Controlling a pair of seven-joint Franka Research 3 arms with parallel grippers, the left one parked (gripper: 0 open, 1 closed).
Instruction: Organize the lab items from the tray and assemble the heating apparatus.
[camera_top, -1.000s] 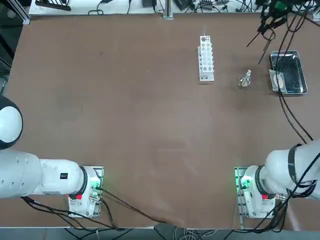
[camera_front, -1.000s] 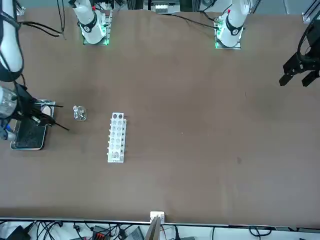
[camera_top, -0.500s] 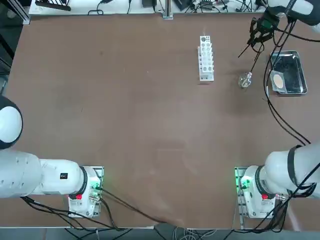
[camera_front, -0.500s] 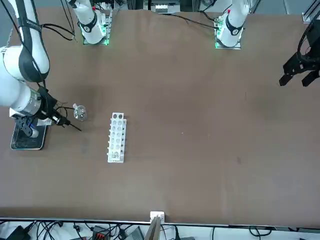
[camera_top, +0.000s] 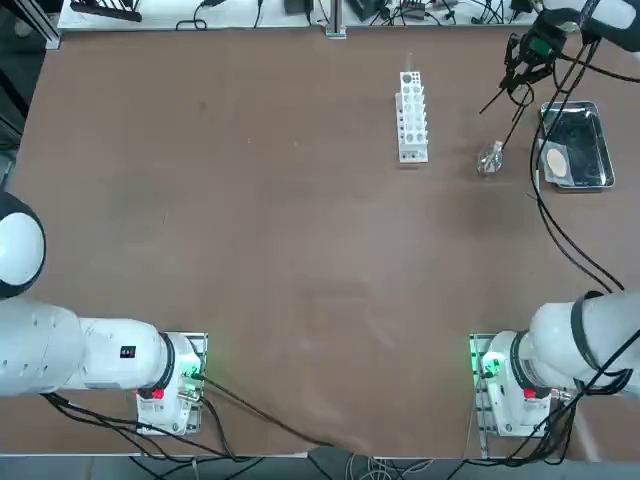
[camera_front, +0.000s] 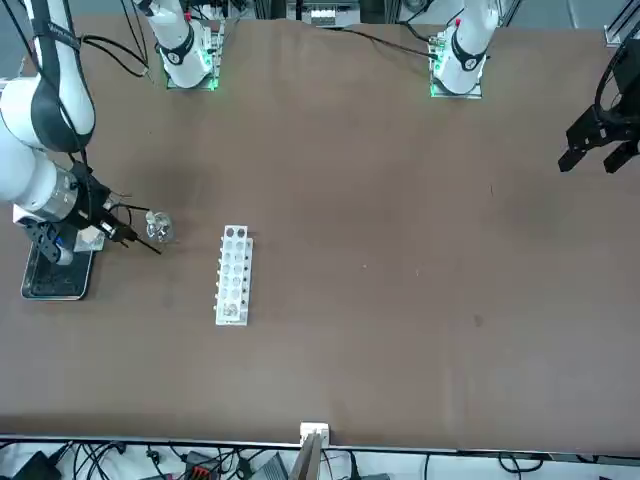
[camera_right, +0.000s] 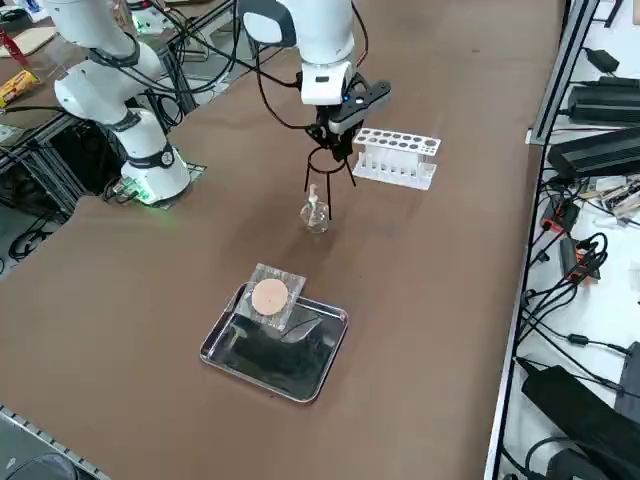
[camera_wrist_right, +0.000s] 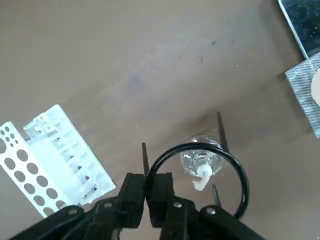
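Brown worktop (camera_right: 430, 290): end effector (camera_wrist_right: 147, 197) clenched on wire tripod (camera_wrist_right: 242, 180); wrist view adds glass burner's (camera_wrist_right: 202, 160) white wick, hidden overhead.

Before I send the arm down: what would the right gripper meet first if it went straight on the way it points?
Probably the table, met first by the legs of the tripod that the right gripper holds. The burner stands close by; depth is hard to judge.
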